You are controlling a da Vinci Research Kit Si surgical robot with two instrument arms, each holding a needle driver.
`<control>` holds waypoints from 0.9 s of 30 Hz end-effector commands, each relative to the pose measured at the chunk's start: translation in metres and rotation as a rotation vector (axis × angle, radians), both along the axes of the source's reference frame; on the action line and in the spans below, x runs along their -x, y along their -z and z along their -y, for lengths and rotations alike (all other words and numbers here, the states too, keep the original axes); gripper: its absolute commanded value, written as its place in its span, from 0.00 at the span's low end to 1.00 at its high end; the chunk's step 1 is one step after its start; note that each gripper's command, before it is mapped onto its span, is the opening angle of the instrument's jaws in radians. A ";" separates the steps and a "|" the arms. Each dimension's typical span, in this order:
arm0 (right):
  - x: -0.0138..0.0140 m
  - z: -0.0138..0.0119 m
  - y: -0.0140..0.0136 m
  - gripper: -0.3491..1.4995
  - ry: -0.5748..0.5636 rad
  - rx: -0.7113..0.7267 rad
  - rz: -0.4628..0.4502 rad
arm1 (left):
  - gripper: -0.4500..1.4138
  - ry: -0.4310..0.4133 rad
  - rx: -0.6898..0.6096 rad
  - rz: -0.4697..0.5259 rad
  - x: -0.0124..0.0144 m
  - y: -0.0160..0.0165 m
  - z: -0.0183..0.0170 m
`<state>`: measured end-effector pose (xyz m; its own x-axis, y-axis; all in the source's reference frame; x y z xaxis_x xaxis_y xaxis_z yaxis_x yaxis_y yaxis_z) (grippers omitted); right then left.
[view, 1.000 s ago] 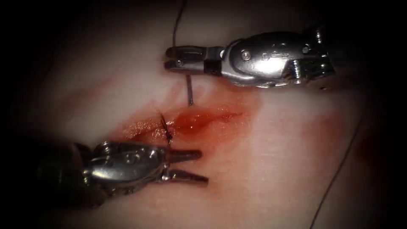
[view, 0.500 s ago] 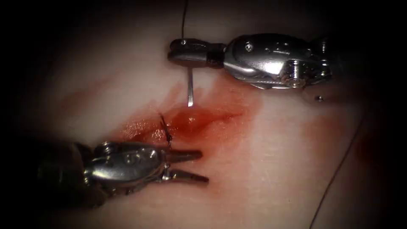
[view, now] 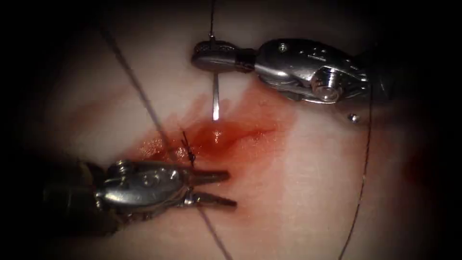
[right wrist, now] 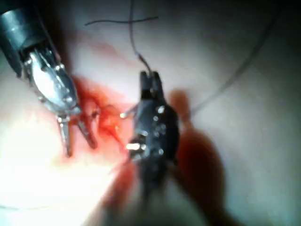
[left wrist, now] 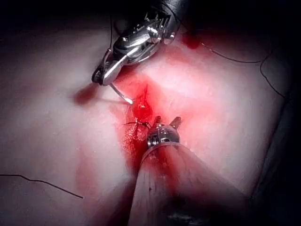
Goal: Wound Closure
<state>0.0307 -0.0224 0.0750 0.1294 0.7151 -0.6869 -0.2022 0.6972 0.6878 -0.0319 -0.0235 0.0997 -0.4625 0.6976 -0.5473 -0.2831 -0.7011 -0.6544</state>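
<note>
The right hand [view: 215, 57] is clamping the needle [view: 215, 102] near its thread end, and the point is in the tissue [view: 313, 168] at the upper edge of the cut. The needle is thin, stiff and probably slippery, so the flat body seems the best place for holding. The left hand [view: 211, 188] is resting with jaws apart, holding nothing, just beside a finished stitch [view: 188, 149]. The soft tissue is likely tearing easily near the edges. Thread [view: 361, 183] is crossing on both sides, leaving little free room.
</note>
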 end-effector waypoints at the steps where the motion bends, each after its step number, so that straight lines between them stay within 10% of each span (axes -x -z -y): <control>1: -0.0008 0.0006 -0.0005 0.00 0.001 -0.032 -0.008 | 0.42 -0.001 -0.002 0.001 0.0005 -0.0005 0.0005; 27: -0.0011 0.0032 -0.0020 0.00 0.050 -0.269 -0.032 | 0.42 0.003 -0.006 0.000 0.0004 -0.0005 0.0004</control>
